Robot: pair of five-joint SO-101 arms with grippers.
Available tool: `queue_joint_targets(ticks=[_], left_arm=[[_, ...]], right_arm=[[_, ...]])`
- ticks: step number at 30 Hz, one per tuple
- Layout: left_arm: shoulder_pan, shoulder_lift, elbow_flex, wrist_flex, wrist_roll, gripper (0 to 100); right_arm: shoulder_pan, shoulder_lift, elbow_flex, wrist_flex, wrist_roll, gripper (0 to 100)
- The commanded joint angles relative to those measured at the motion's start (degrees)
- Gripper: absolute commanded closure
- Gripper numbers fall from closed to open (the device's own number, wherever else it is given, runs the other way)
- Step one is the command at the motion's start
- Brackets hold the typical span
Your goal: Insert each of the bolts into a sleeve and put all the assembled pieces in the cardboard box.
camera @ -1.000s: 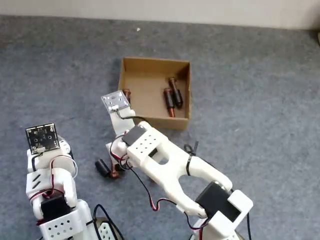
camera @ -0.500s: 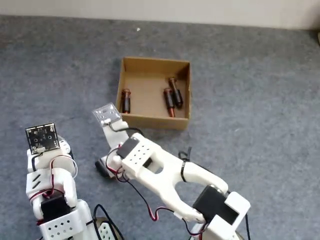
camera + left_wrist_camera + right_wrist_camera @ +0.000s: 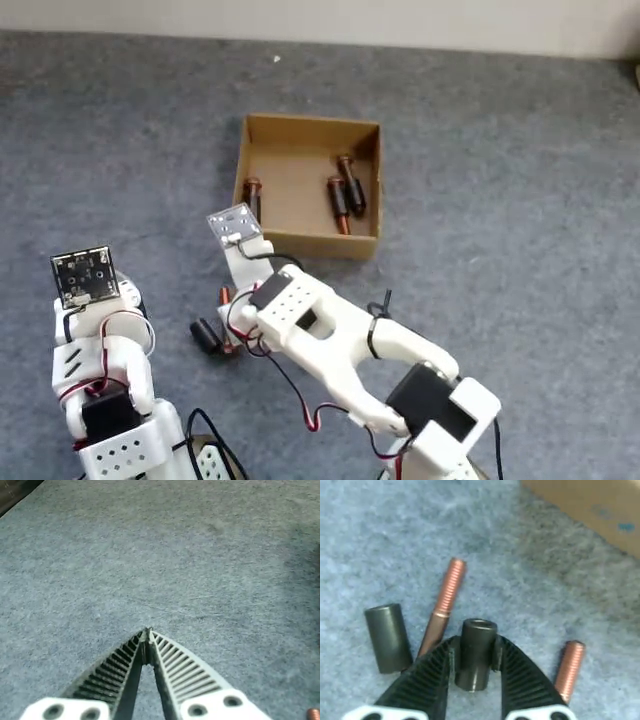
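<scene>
Right gripper (image 3: 475, 644), fingers grasping 1 sleeve (image 3: 476, 662) at mid-length, bore end free; a bolt (image 3: 444, 607) lies just beside it, between it and a 2nd sleeve (image 3: 388, 637); a 2nd bolt (image 3: 570, 670) lies on its other side; all on the desk (image 3: 380, 525) near the box (image 3: 310, 242), which holds 3 assembled pieces (image 3: 338, 205). Left gripper (image 3: 146, 635), fingers clenched on nothing, hangs over the desk. Step in hand, as judged: picking up the sleeve; keep the grip firm, lift the sleeve clear of the bolts.
</scene>
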Motion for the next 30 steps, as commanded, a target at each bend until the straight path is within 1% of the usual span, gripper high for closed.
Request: queue_joint_targets(ticks=[1,4,8,11,13,16,19,24,28,30], left_arm=[[-0.31,-0.48,-0.75,-1.58,0.62,98],[-0.31,-0.48,-0.75,-1.58,0.62,98],[-0.31,-0.48,-0.75,-1.58,0.62,98],[-0.22,-0.48,-0.75,-1.58,0.62,98],[-0.22,-0.48,-0.75,-1.58,0.62,98],[-0.22,-0.48,-0.75,-1.58,0.62,98],[-0.22,-0.48,-0.66,-1.58,0.62,98],[-0.22,-0.48,-0.66,-1.58,0.62,98],[0.92,-0.48,-0.57,-1.58,0.53,98],[2.68,-0.4,-0.4,-1.41,0.53,95]], right_arm=[[0.57,4.0,-1.98,3.12,2.73,99.2],[0.4,4.26,-6.29,5.67,4.31,99.2],[0.57,4.0,-6.99,7.96,6.24,99.2],[0.57,2.51,-7.08,14.64,9.58,99.2],[0.57,-1.1,-7.78,17.54,12.4,99.2],[1.27,-9.8,-8.04,18.07,15.65,99.2],[4.79,-19.56,-6.29,19.65,18.11,99.2],[13.76,-33.19,-1.36,20.44,20.75,99.3],[21.67,-39.87,4.97,20.18,20.75,99.3],[25.27,-41.89,8.13,19.91,20.66,99.3]])
